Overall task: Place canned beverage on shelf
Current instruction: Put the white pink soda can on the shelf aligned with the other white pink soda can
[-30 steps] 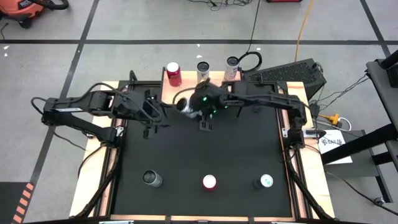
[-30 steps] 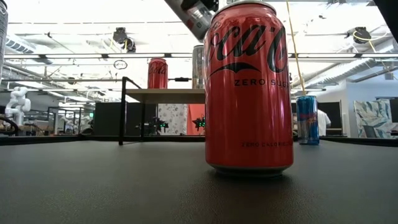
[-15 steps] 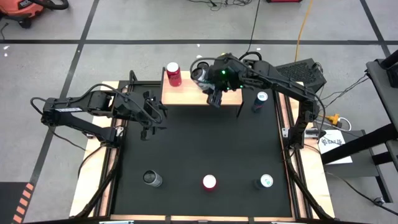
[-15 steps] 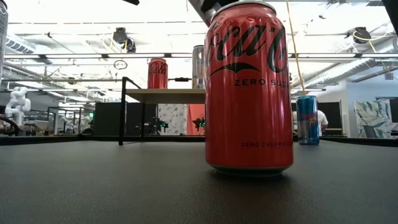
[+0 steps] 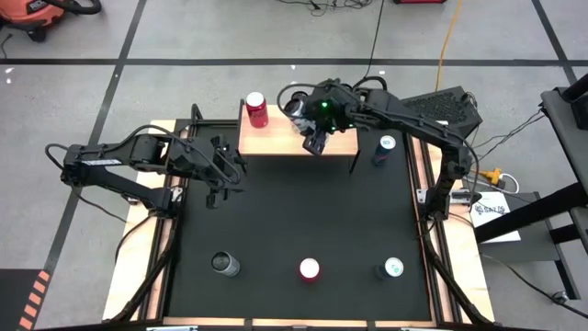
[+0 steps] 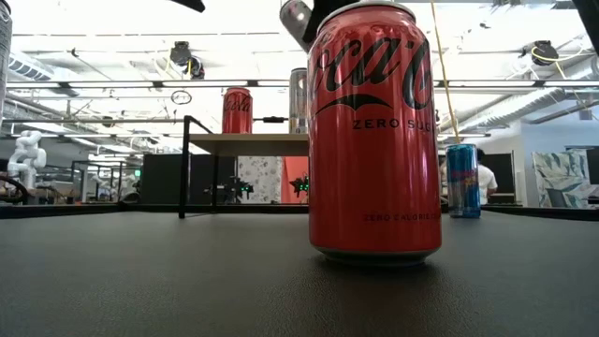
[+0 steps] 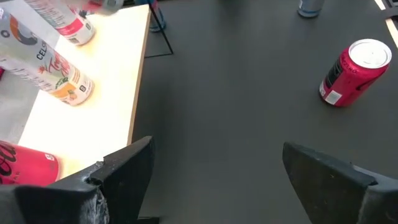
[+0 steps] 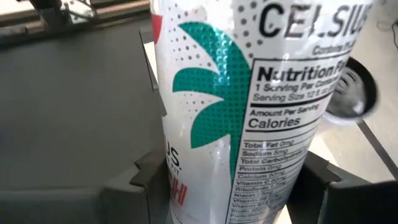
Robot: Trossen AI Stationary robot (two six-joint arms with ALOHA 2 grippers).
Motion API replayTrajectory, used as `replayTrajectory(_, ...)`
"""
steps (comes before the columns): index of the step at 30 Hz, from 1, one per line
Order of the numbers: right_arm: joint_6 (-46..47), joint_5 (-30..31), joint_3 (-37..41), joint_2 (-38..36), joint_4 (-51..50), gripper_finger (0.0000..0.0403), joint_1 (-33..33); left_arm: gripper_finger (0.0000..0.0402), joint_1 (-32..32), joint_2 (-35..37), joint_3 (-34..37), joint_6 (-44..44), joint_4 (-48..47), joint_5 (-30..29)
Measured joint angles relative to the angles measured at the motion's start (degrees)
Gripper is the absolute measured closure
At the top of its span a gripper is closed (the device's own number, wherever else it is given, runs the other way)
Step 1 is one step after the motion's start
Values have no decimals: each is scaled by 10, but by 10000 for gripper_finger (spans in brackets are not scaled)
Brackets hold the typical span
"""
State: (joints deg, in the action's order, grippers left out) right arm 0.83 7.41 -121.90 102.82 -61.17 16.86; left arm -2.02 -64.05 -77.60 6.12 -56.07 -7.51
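Observation:
My right gripper (image 5: 303,112) is shut on a white Celsius can (image 8: 242,93) with a teal palm print and holds it above the wood-topped shelf (image 5: 276,140) at the mat's far edge. On the shelf stand a red can (image 5: 256,108) and another Celsius can (image 7: 57,73). A further can's top (image 8: 352,93) shows behind the held one. My left gripper (image 7: 211,180) hangs open over the mat, just left of the shelf's near corner, with nothing between its fingers. My right gripper pinches the can's side wall (image 8: 180,186), on its lower part, between the two fingers (image 8: 146,180), one on each side. The fingers slant down from the table's right and lie across the can. The can is tilted and clear of the shelf.
A red Coke Zero can (image 5: 310,269), a grey can (image 5: 225,265) and a blue-and-silver can (image 5: 392,268) stand along the mat's near edge. Another blue can (image 5: 385,148) stands on the mat right of the shelf. The mat's middle (image 5: 303,211) is bare.
My right gripper has carried the Celsius can from over the mat in front of the shelf toward the far edge, so that it now hangs above the shelf top. Most of the move came early. The gripper stays shut on the can.

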Motion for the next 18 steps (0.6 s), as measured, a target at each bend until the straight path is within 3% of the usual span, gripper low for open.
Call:
replayTrajectory(11, 2, -19, 38, 0, 108, 200, -1, 47, 0, 0, 0, -13, -7, 0)
replayTrajectory(18, 22, 11, 38, -1, 54, 200, -9, 47, 0, 0, 0, -13, -7, 0)
